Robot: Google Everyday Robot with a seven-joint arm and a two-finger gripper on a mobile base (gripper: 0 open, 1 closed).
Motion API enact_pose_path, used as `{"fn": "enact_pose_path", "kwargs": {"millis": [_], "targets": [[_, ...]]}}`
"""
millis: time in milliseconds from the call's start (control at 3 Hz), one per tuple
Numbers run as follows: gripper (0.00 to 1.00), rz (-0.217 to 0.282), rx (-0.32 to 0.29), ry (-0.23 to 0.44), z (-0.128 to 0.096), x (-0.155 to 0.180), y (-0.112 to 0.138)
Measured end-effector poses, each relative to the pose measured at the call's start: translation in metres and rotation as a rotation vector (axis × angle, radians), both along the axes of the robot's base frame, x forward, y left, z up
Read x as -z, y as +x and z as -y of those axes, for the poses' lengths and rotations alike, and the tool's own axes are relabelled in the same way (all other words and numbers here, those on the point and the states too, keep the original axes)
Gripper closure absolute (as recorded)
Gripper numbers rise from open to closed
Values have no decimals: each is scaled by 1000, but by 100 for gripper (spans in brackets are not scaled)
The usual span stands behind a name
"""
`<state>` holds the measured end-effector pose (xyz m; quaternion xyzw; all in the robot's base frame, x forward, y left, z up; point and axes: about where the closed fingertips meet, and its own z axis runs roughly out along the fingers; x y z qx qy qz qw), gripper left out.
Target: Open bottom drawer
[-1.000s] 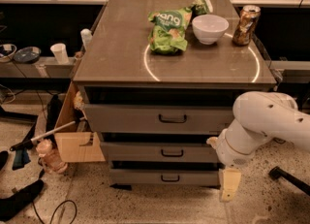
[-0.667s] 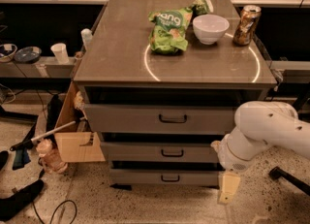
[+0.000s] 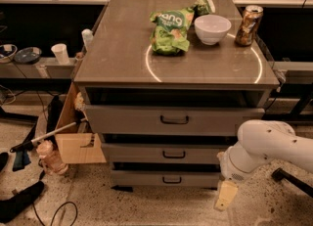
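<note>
Lower and a touch further left than a sec ago, gripper (image 3: 226, 195) hangs at lower right of frame, just off the floor (image 3: 146, 208), pointing down; open or closed can't be told. White arm (image 3: 266, 146) bulks above it, reaching in from right edge. Bottom drawer (image 3: 146, 178) sits lower centre, just left of gripper, not touching it, w/ small black handle (image 3: 171, 180) mid-panel. Middle drawer (image 3: 142, 152) and top drawer (image 3: 132, 120) stack above it, each front wider than the one below. Up on cabinet top (image 3: 122, 49): green chip bag (image 3: 170, 30), white bowl (image 3: 212, 28) and can (image 3: 248, 18), upper right. Cardboard box (image 3: 78, 146) stands at cabinet's left side.
</note>
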<state>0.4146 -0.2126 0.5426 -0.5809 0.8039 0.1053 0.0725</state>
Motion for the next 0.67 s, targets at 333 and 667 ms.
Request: {"fn": "enact_pose_path", "kwargs": {"millis": [333,667], "targets": [[0,-1,0,2,1,3,1],[0,-4,2,12,4,21,3]]}}
